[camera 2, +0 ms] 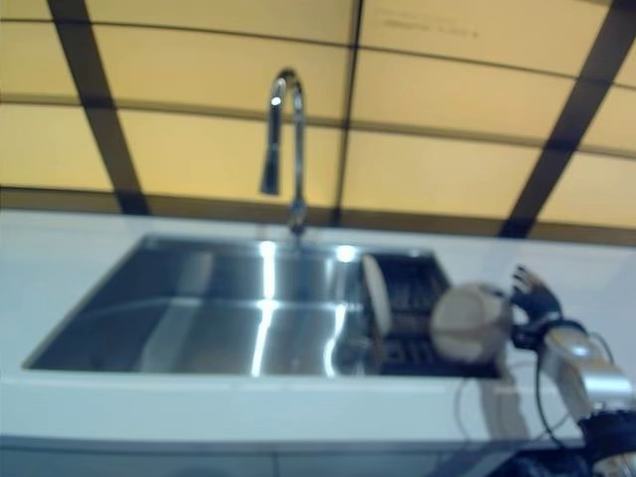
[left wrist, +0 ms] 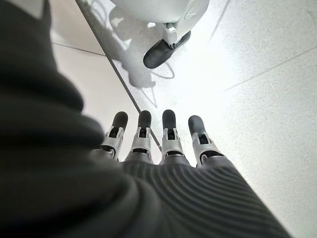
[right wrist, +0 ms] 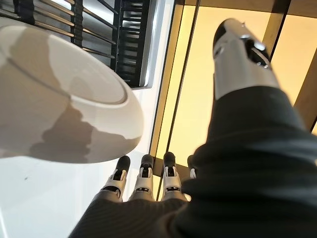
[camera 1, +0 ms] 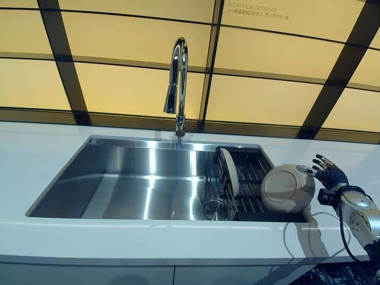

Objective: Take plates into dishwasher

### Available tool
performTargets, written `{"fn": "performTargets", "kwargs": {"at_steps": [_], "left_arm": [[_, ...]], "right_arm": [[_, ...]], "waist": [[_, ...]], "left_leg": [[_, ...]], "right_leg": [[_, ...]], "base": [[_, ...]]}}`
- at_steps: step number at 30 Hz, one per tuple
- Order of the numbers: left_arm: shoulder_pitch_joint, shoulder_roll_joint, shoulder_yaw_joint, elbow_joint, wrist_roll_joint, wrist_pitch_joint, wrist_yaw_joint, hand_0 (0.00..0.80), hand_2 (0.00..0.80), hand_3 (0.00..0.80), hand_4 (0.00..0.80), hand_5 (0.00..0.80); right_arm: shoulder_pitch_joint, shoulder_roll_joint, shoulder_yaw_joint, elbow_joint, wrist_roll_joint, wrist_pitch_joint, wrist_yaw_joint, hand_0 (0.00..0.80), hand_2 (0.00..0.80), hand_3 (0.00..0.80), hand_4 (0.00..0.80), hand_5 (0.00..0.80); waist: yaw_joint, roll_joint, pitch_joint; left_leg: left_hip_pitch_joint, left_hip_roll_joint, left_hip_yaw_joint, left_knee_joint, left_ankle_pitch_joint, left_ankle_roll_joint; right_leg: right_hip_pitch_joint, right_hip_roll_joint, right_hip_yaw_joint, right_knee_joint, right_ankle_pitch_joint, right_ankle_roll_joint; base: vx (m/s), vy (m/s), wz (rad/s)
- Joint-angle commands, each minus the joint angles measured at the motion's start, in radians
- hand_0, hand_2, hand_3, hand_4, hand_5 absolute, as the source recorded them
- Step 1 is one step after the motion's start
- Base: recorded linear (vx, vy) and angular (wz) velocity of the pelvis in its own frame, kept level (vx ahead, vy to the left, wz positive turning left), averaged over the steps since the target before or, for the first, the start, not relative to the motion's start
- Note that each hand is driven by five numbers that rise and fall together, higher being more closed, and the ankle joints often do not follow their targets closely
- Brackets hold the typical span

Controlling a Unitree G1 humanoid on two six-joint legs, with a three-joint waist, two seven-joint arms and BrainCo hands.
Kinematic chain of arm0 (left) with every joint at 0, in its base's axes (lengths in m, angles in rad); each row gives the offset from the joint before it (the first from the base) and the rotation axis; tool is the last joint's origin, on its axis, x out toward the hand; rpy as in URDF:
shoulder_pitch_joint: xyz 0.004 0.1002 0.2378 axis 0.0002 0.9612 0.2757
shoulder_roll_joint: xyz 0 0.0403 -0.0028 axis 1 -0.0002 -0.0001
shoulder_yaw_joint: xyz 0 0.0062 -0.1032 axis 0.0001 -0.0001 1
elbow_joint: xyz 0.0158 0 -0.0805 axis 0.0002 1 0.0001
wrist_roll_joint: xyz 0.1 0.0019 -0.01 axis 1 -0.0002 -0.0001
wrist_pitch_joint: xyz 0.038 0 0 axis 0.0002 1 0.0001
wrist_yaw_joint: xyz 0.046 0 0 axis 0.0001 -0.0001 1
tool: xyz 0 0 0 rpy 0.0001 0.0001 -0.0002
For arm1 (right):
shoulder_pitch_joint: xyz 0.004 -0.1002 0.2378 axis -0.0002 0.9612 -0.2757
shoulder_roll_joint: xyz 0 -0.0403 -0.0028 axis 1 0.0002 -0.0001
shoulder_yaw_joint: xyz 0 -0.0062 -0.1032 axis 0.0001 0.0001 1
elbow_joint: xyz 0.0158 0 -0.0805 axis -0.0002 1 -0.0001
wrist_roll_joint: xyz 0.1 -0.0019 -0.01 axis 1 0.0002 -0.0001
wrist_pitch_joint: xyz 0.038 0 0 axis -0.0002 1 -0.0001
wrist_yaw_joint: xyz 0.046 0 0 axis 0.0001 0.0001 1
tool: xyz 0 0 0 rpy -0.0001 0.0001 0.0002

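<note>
White bench [camera 1: 35,160] with a steel sink [camera 1: 119,178]. My right robot hand [camera 1: 328,174], fingers straight and unclenched, sits just beside a plate [camera 1: 287,188] leaning on the rack [camera 1: 249,172].

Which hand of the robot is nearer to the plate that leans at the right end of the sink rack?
The right hand. It is open just beside the leaning plate, on its right side. The left hand points down at the floor, away from the sink.

Both eye views look down on the sink [camera 1: 148,178]; wrist views sit close behind their fingers [left wrist: 168,136].
</note>
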Motion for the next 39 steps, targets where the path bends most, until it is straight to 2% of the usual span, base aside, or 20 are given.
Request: {"fn": "performTargets", "kwargs": {"at_steps": [1,20,29,39], "left_arm": [[-0.024,0.014,0.006,0.048,-0.026,-0.014,0.022,0.0,0.0,0.0,0.0,0.0],[-0.021,0.013,0.0,0.033,-0.03,-0.011,0.022,0.0,0.0,0.0,0.0,0.0],[-0.017,0.02,0.018,0.038,-0.012,-0.014,0.014,0.0,0.0,0.0,0.0,0.0],[-0.013,0.021,0.015,0.04,-0.006,-0.019,0.018,0.0,0.0,0.0,0.0,0.0]], "right_arm": [[-0.017,-0.021,-0.069,0.028,-0.001,-0.044,-0.028,0.0,0.0,0.0,0.0,0.0],[0.02,-0.021,-0.107,0.051,0.007,-0.056,-0.031,0.0,0.0,0.0,0.0,0.0],[0.052,-0.01,-0.095,0.038,0.08,-0.014,0.16,0.0,0.0,0.0,0.0,0.0],[0.071,-0.005,-0.087,0.04,0.093,0.005,0.209,0.0,0.0,0.0,0.0,0.0]], "waist": [[0.019,-0.005,-0.021],[0.013,-0.002,-0.012],[0.01,-0.009,-0.013],[0.01,-0.015,-0.011]], "left_leg": [[0.028,-0.008,-0.007,0.008,-0.092,-0.002],[0.032,-0.006,-0.002,0.007,-0.095,-0.003],[0.038,-0.004,0.001,0.005,-0.099,-0.003],[0.038,-0.003,0.003,0.007,-0.101,-0.001]], "right_leg": [[-0.035,-0.045,-0.055,0.04,0.006,0.104],[-0.037,-0.041,-0.053,0.039,0.007,0.104],[-0.032,-0.042,-0.058,0.037,0.006,0.104],[-0.033,-0.04,-0.061,0.04,0.005,0.104]], "base": [[0.0,0.0,0.0],[0.0,0.0,0.0],[0.0,0.0,0.0],[0.0,0.0,0.0]]}}
